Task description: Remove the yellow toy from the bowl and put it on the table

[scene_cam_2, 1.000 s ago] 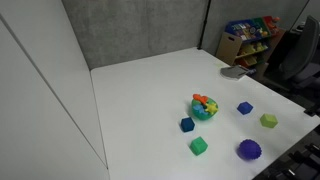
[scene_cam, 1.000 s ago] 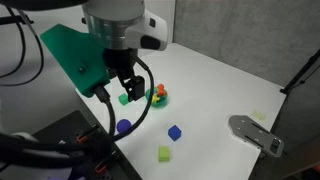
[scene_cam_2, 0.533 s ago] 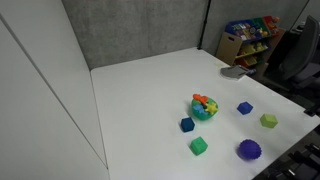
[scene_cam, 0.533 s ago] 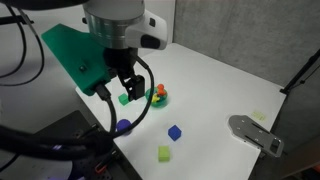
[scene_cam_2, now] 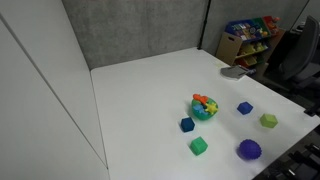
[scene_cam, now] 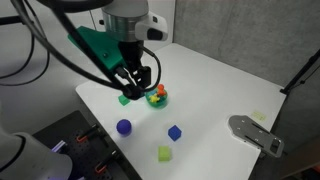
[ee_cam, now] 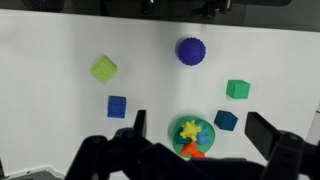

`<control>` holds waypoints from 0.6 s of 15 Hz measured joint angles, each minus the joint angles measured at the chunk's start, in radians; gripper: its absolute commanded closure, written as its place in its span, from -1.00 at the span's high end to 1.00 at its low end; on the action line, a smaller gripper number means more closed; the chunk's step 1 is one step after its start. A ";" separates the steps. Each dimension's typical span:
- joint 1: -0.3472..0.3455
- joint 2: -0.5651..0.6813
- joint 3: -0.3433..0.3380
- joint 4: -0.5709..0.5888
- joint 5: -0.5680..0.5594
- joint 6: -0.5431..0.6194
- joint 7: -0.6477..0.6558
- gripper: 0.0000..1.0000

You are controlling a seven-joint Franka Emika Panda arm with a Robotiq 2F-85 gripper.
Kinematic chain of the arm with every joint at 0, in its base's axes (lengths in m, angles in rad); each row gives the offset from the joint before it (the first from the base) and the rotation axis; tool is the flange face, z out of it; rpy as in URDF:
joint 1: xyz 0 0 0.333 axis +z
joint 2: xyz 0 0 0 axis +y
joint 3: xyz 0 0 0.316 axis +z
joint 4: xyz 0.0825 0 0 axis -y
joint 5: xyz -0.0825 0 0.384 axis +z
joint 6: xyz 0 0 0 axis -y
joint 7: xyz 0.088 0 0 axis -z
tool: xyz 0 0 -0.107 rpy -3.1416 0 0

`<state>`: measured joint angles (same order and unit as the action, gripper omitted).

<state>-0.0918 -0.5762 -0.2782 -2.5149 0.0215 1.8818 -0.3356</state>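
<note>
I read my gripper [ee_cam: 197,121] at the bottom of the wrist view, jaws spread wide with nothing held, yellow toy [ee_cam: 189,129] inside the bowl [ee_cam: 208,127], lower centre, on the table [ee_cam: 50,110].

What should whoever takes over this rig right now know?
Gripper: open, empty, hovering over the bowl; in the wrist view the bowl sits between its fingers.
Yellow toy: in the bowl, next to an orange toy.
Done: the gripper is lined up over the bowl; nothing is grasped.
Left: descend, grip the yellow toy alone, lift it out, set it on a bare part of the table, release.
</note>
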 measured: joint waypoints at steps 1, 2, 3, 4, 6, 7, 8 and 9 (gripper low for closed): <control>0.004 0.018 0.014 0.001 0.004 0.018 0.003 1.00; 0.010 0.036 0.027 0.004 0.008 0.034 0.008 1.00; 0.016 0.055 0.039 0.006 0.011 0.054 0.016 1.00; 0.023 0.074 0.052 0.008 0.017 0.074 0.023 1.00; 0.037 0.120 0.078 0.016 0.029 0.114 0.040 1.00; 0.044 0.145 0.090 0.022 0.034 0.134 0.049 1.00; 0.051 0.173 0.104 0.031 0.035 0.154 0.062 1.00; 0.057 0.201 0.117 0.039 0.035 0.174 0.076 1.00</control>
<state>-0.0350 -0.3750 -0.1612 -2.4762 0.0569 2.0556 -0.2598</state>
